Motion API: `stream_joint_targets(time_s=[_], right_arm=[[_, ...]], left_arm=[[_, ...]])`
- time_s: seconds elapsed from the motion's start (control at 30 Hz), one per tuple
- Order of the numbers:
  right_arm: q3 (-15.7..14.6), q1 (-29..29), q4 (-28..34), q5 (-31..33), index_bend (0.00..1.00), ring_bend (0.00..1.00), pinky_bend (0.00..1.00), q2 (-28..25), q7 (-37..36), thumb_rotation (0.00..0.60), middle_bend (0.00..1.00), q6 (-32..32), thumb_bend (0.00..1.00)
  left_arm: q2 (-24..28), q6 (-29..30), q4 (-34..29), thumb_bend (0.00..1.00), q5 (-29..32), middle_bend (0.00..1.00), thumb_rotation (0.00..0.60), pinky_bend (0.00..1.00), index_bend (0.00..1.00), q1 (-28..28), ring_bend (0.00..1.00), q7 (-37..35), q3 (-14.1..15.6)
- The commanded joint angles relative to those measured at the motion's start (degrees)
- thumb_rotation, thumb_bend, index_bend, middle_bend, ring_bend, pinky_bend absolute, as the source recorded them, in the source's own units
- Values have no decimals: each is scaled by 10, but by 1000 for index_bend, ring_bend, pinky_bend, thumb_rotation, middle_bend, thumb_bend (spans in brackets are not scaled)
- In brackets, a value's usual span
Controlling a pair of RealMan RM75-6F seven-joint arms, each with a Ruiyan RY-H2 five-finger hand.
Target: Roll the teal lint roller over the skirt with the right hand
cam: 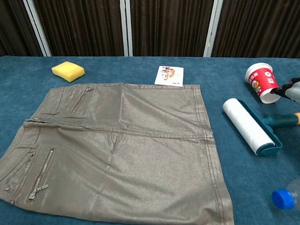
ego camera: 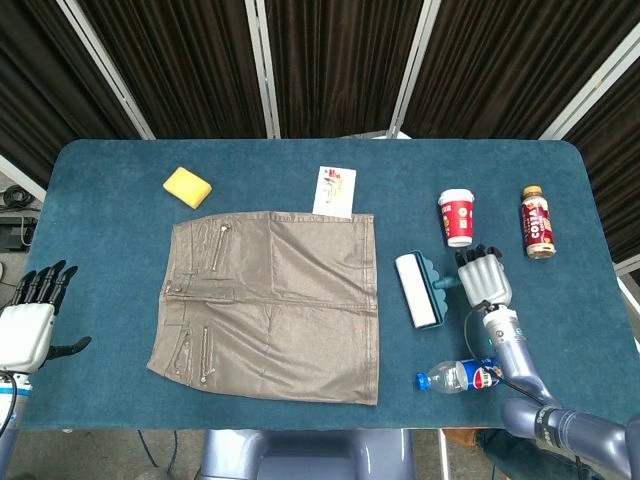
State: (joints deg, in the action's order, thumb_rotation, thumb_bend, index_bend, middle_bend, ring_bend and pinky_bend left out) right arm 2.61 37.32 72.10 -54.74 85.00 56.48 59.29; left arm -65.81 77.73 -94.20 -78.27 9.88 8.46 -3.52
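teal lint roller with white sticky drum [ego camera: 419, 289] lying on blue felt-covered counter [ego camera: 100, 180], just right of taupe shiny fabric skirt [ego camera: 270, 305], apart from its right edge. skirt spread flat, zips toward left. right hand [ego camera: 485, 279] beside roller handle end, fingers spread, released, grasping nothing; contact with handle not determinable. left hand [ego camera: 28, 320] at near left edge of counter, fingers extended, released. yellow sponge block [ego camera: 187, 187] far left; printed card [ego camera: 335, 191] touching far edge of skirt. red paper cup [ego camera: 457, 217] and brown drink bottle [ego camera: 537, 222] far right. clear plastic bottle with blue cap [ego camera: 462, 376] near right.
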Motion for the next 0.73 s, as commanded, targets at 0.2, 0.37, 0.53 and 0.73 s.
stream_joint_targets(time_s=[0.2,0.37,0.53,0.73], right_arm=[[12,-55,106,-92,0,0,133,-87,-182,600,0,70,0],[-19,-118,120,-227,0,0,0,-141,-380,600,0,161,0],[-38,-172,124,-282,0,0,0,-162,-481,600,0,234,0],[-45,-213,120,-311,0,0,0,-163,-503,600,0,285,0]], left_arm=[[15,14,-9,0,-18,0,600,0,0,-7,0,-25,3],[18,49,-7,0,-46,0,600,0,0,-17,0,-25,6],[20,62,-5,0,-62,0,600,0,0,-24,0,-31,11],[20,64,-3,0,-67,0,600,0,0,-28,0,-33,16]])
